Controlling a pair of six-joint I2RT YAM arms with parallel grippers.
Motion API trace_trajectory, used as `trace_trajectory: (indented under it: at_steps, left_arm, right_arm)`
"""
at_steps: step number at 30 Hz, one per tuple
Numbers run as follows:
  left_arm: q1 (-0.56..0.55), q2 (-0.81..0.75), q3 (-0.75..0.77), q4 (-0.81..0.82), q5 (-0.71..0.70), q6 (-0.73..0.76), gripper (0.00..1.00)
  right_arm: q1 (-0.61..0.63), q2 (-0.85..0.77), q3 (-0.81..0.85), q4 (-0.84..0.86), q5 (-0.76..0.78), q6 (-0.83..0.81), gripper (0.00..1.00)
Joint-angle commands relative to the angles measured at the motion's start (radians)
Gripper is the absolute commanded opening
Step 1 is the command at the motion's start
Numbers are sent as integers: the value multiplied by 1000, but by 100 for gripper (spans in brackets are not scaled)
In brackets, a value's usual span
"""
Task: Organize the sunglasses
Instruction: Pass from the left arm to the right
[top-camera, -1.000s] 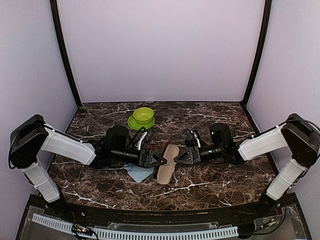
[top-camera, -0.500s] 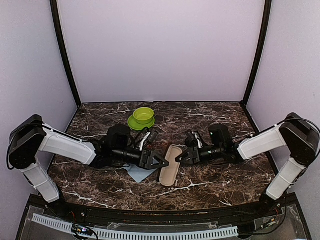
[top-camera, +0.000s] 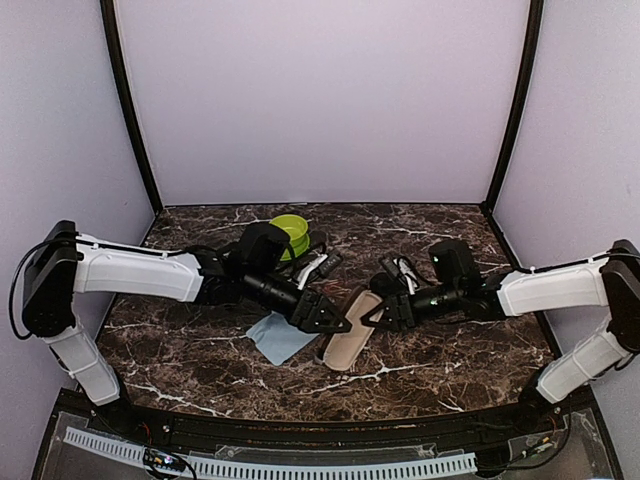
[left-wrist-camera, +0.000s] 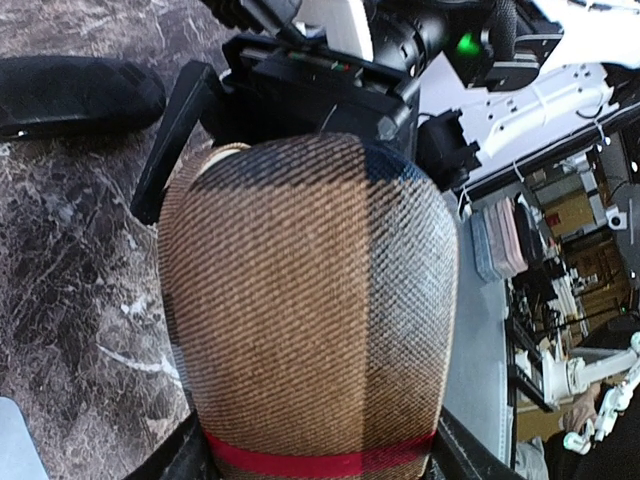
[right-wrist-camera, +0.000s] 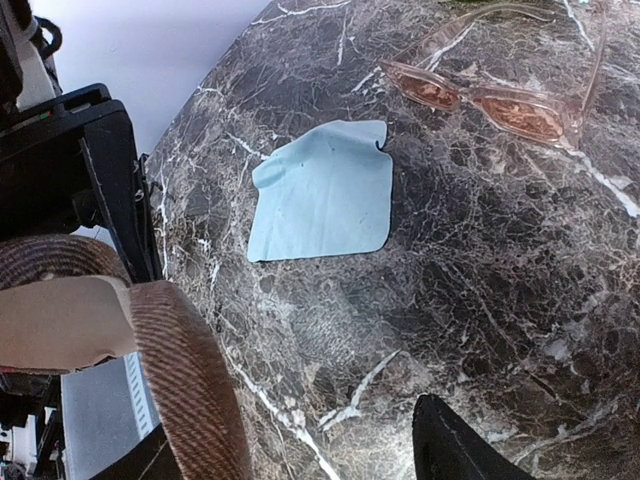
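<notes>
The left fingers (top-camera: 330, 320) pinch one end of the striped case (top-camera: 349, 338). In the left wrist view one finger sits on each side of its brown woven body, just past a red band. The right fingers (top-camera: 379, 314) are spread wide at the other end of the case. In the right wrist view bare marble shows between them, and the woven rim of the case and its pale beige inside lie against one finger only. Whether that finger presses on the rim cannot be told. The case runs between the two arms near the middle of the tabletop (top-camera: 450, 370), with both arms stretched low toward each other from opposite sides. A light blue cloth (right-wrist-camera: 325, 195) lies flat on the marble just beside the case, on the left arm's side. The sunglasses (right-wrist-camera: 480, 98), the pair with reddish-brown see-through lenses, lie on the tabletop beyond the cloth and a little apart from it. Their arms are unfolded, and neither set of fingers touches them. A black case (left-wrist-camera: 70, 95) lies on the marble off to one side of the striped one, seen at the upper left of the left wrist view. A green bowl (top-camera: 288, 230) stands farther back, behind the left arm.
</notes>
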Motion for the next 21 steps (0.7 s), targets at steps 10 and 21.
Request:
trace_trajectory:
  at_steps: [10,21]
  left_arm:
    - [-4,71,94,-183,140,122,0]
    - [-3,84,91,-141,189,107,0]
  right_arm:
    - [-7,-2,16,16,-122,-44,42]
    - [-7,37,-2,76,-189,-23,29]
